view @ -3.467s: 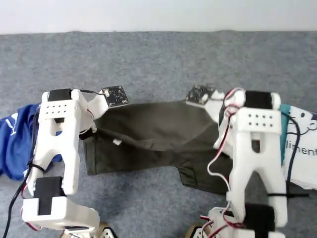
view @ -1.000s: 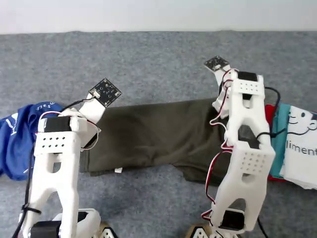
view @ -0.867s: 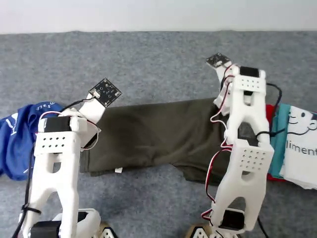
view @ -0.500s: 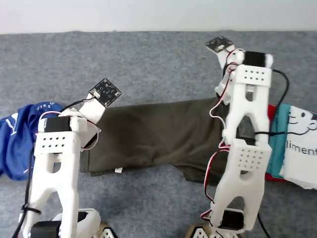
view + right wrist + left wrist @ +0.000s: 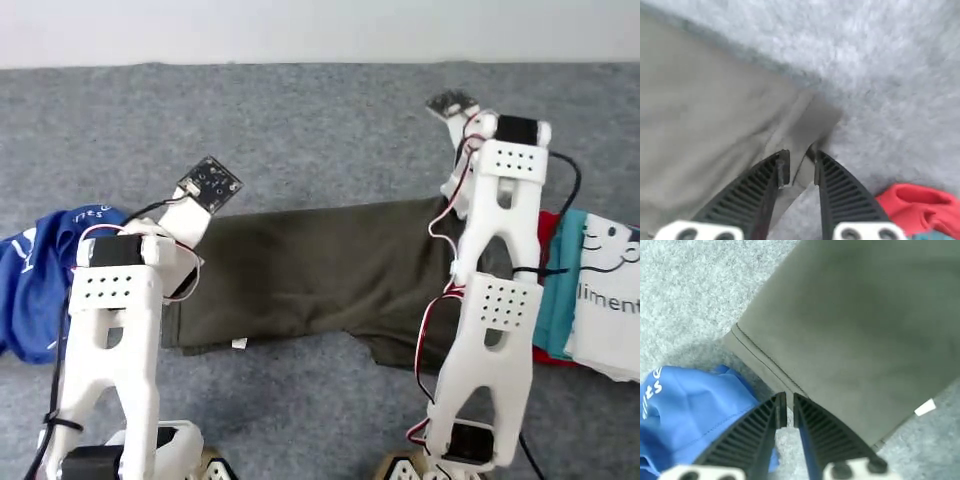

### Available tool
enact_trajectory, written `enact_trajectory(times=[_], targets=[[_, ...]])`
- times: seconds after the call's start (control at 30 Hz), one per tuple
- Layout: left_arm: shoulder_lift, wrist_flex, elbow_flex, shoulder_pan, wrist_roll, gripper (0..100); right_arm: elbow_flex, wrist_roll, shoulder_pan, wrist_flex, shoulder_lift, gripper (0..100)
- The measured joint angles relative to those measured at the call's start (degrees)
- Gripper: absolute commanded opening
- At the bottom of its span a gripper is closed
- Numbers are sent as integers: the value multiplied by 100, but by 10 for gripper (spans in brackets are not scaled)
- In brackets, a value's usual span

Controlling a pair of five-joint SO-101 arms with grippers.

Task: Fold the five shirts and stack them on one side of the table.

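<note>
Right gripper (image 5: 797, 156), fingers slightly apart, has drawn toward the far edge of the olive shirt (image 5: 320, 270). Left gripper (image 5: 787, 399) fingers are together. This fold looks laid.

Both are white printed plastic with hole-grid panels: left arm (image 5: 110, 330), right arm (image 5: 495, 300). We note thin red, white and black cables (image 5: 430, 318) along the right. Left gripper (image 5: 788, 401) and right gripper (image 5: 799, 162) have ribbed black fingers (image 5: 752, 432). A small black wrist circuit board (image 5: 210, 183) is fitted.

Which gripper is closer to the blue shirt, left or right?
Left. The left gripper is just beside the blue shirt, at the hem of the olive shirt; the right gripper is at that shirt's opposite end, near a red garment.
</note>
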Motion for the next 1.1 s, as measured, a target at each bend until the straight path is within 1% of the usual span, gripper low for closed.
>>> enact_trajectory(times=[0.07,0.17,0.27,0.43,0.57,0.7,0.87,0.97,1.03,1.1], targets=[[0,0,-105,0,352,37,-334,-167,-18,9,-105,96],[0,0,-369,44,967,37,-448,-466,26,9,-563,99],[0,0,-519,378,1319,37,-255,-545,-9,9,-1248,100],[18,0,-571,1451,1415,37,870,-554,9,9,-2752,99],[114,-185,-571,2321,1626,37,1996,-554,18,9,-4105,99],[571,-422,-571,3051,1855,37,2954,-554,-9,9,-5380,99],[1345,-422,-870,3824,1908,37,4255,-554,9,18,-6470,98],[1653,-281,-1169,3921,1908,35,5178,-580,0,18,-6681,97],[1697,-158,-1310,3824,1908,33,5767,-580,0,18,-6716,97],[1705,-35,-1415,3587,1908,33,6286,-607,0,18,-6725,97]])
